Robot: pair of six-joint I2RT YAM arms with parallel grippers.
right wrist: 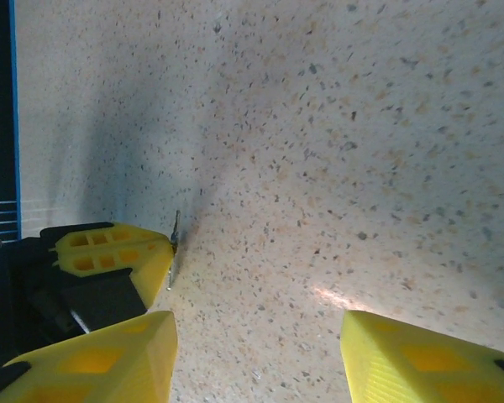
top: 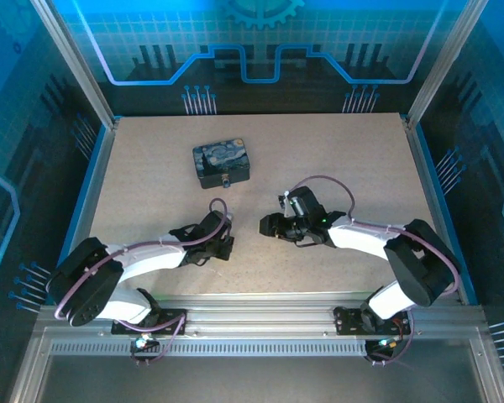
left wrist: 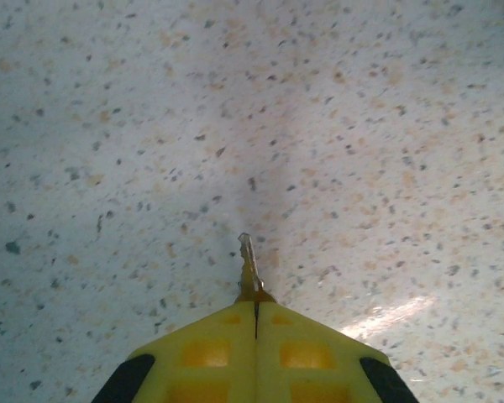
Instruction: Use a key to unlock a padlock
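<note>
On my left wrist feed the left gripper has its yellow fingers pressed flat together, and the key is pinched in the seam between them. Its thin blade pokes out past the tips over the speckled tabletop. I can't tell whether the blade's tip touches the surface. From the right wrist camera I see the same pinch side-on: the left gripper sits at the left edge with the key standing as a dark sliver at its tip. The right gripper has its jaws spread well apart with only bare table between them. From overhead, both grippers sit low over the near half of the table and point at each other, the left gripper and the right gripper a short gap apart. The night-sky tin lies further back, apart from both. A small pale piece sits at the tin's near edge; it may be the padlock, but I can't say for sure.
</note>
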